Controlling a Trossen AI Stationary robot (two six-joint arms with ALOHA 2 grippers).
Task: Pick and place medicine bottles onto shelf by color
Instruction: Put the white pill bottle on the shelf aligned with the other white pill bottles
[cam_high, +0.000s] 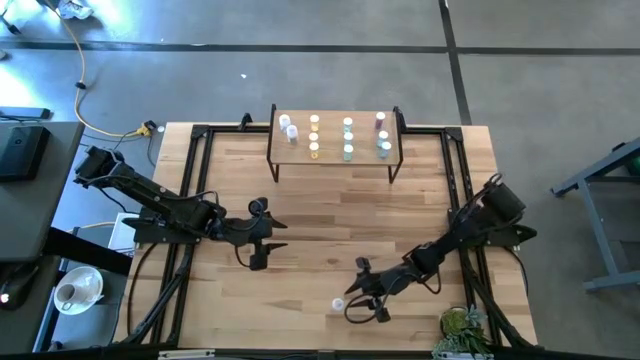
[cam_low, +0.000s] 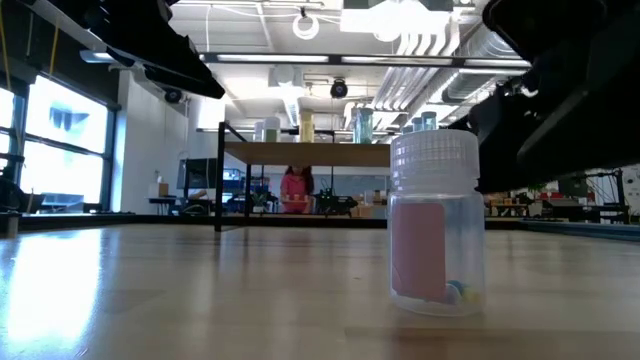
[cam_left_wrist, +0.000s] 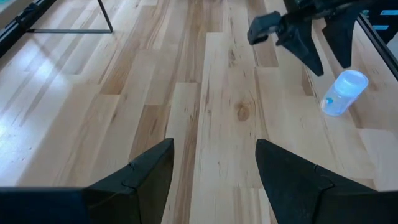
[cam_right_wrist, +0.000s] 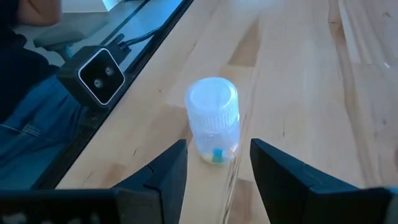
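From above, a lone bottle stands near the table's front edge, just ahead of the open, empty right gripper; other bottles sit on the shelf. The low view shows its pink label. The left gripper waits mid-table, open and empty.

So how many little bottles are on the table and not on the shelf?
1. The medicine bottle stands upright near the front edge of the table, right before the open fingers of the right gripper. Others could be hidden from view.
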